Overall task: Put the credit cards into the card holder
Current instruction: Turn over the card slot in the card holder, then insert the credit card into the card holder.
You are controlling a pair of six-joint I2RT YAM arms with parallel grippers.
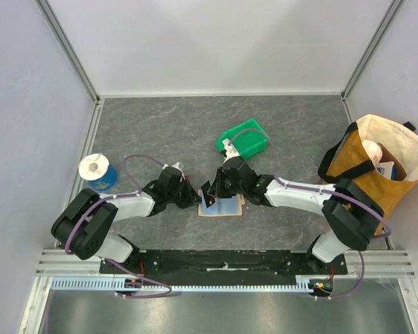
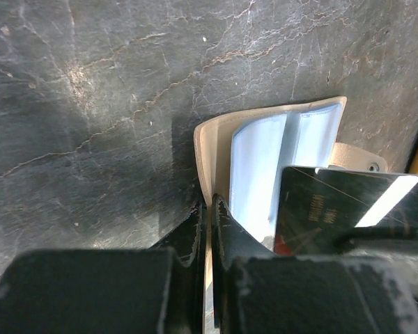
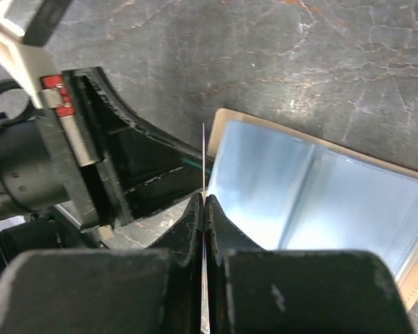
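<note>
We saw the card holder point(image 1: 221, 207) lying open on the desk point(image 1: 160, 132), between the two arms. Our left pincer point(image 2: 209, 205) was clamped on its raised flap. Our right pincer point(image 3: 204, 198) gripped a dark card point(image 2: 334, 209) edge-on over it.

Overhead, the light is bright, even and diffuse; the arms throw only faint, soft shadows on the tabletop point(image 1: 160, 132). Both wrist views are dimmer. The left end effector point(image 2: 209, 209) is a dark, blurred mass in the foreground. Ahead and left of it the tabletop shines with pale glare, and the card holder point(image 2: 203, 146) casts a shadow leftward. A white streak of reflection crosses the dark card point(image 2: 334, 209) to its right. The right end effector point(image 3: 204, 202) is likewise out of focus, and the holder's blue lining to its right looks soft and hazy.
</note>
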